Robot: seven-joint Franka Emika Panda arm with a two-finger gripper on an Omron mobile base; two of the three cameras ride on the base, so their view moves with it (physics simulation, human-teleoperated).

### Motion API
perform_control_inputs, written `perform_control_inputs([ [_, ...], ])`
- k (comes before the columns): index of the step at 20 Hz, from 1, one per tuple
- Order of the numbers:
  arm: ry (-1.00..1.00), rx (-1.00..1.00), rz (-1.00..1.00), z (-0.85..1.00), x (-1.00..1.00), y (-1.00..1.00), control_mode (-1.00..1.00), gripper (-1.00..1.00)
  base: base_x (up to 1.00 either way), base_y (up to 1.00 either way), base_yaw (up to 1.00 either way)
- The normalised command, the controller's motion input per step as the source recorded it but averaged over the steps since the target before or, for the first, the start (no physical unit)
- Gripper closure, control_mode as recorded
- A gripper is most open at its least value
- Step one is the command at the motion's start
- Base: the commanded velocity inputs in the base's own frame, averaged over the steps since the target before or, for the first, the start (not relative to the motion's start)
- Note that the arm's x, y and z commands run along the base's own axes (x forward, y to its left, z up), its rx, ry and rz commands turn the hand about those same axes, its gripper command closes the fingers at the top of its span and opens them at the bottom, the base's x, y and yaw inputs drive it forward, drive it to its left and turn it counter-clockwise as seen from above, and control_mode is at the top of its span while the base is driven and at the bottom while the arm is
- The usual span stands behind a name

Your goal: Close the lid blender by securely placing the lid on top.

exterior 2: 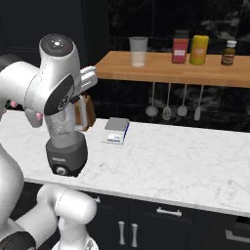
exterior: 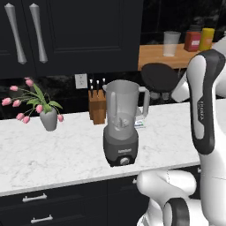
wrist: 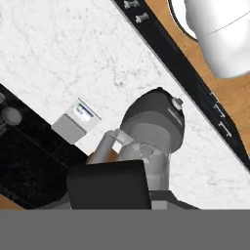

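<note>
Left base view: blender (exterior: 121, 128) upright on the white marble desk (exterior: 53, 154), jar open at the top; lid (exterior: 159, 77) held in the air right of the jar and above its rim, gripper hidden behind it.

Right base view: blender (exterior 2: 66, 155) near the desk's front edge, the upper part of its jar behind the arm.

Hand view: gripper (wrist: 110, 193) clamped on the lid (wrist: 108, 185); blender (wrist: 154, 129) below.
</note>
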Motion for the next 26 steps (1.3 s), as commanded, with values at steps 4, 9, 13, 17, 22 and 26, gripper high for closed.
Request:
perform_control_inputs([
  [4,0.06,0.00,0.00,-0.09,0.35,0.31,-1.00,1.00,0.00,0.00,0.00],
  [9,0.08,0.00,0.00,0.00,0.33,0.18,-1.00,1.00,0.00,0.00,0.00],
  [13,0.09,-0.01,0.01,0.00,0.35,0.09,-1.00,1.00,0.00,0.00,0.00],
  [17,0.12,0.00,0.02,0.00,0.49,0.00,-1.00,1.00,0.00,0.00,0.00],
  [22,0.18,-0.05,0.04,0.00,0.40,0.02,-1.00,1.00,0.00,0.00,0.00],
  [26,0.04,-0.10,0.13,0.00,0.00,0.18,-1.00,1.00,0.00,0.00,0.00],
])
